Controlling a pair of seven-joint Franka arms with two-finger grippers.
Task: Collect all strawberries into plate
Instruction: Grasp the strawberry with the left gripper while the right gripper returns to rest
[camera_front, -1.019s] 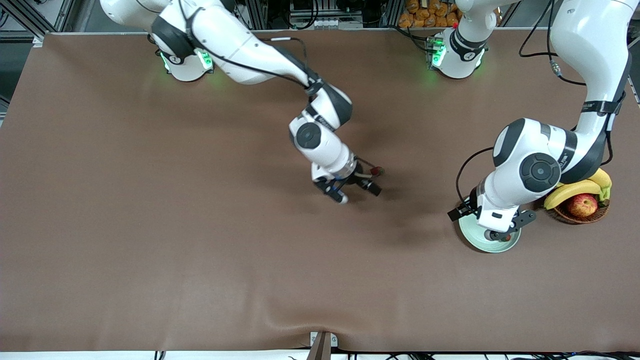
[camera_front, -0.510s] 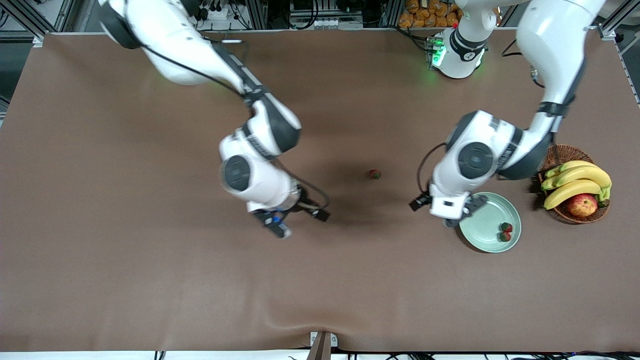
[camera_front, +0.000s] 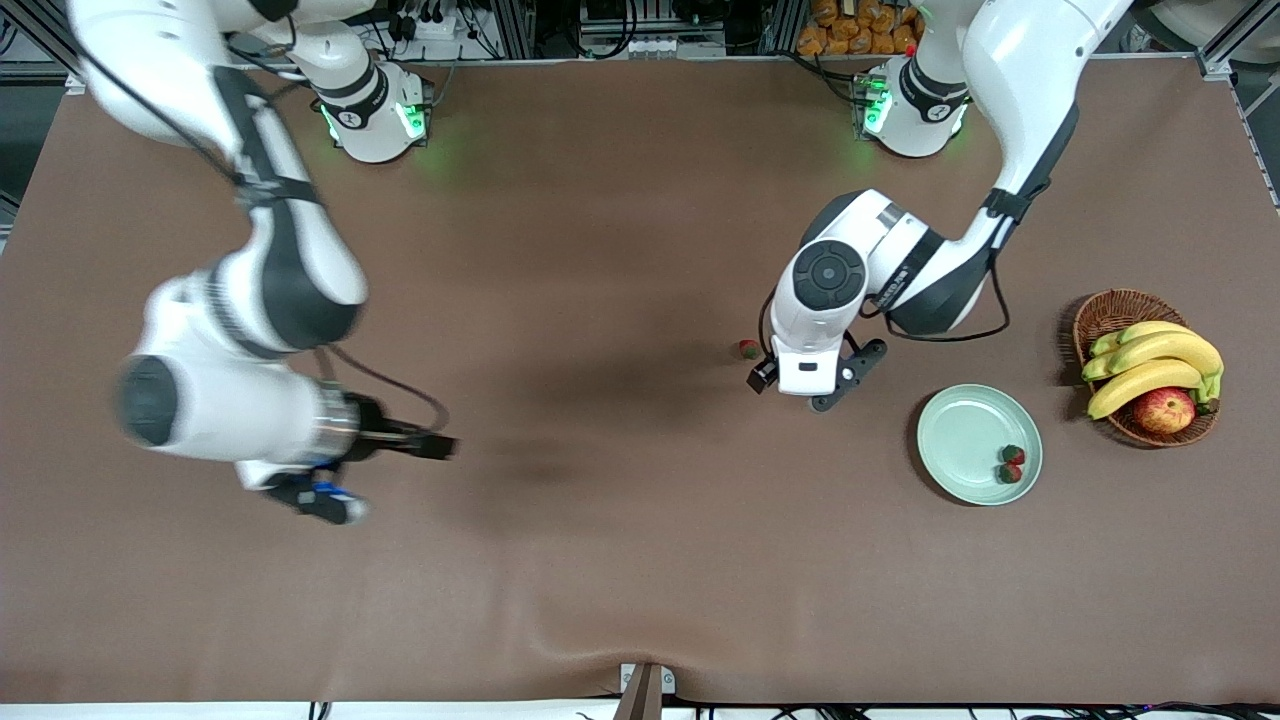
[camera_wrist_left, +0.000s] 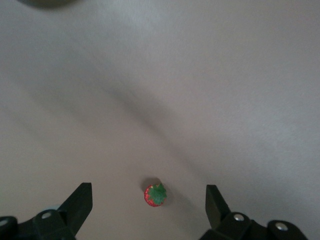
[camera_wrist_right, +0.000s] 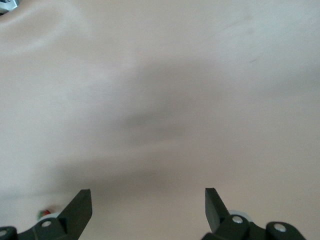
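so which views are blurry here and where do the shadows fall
Front view: the right arm smears with motion blur, its tool included; the left arm, plate and basket are crisp, and soft dark shadows lie on the table mid-cloth. Left wrist view: sharp strawberry between the open left tool, diagonal shadow band. Right wrist view: soft, hazy shadow patch.

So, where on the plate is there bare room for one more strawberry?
The plate is mostly bare; two strawberries sit together at its rim nearest the basket. The third strawberry lies on the table, with the open left gripper beside it.
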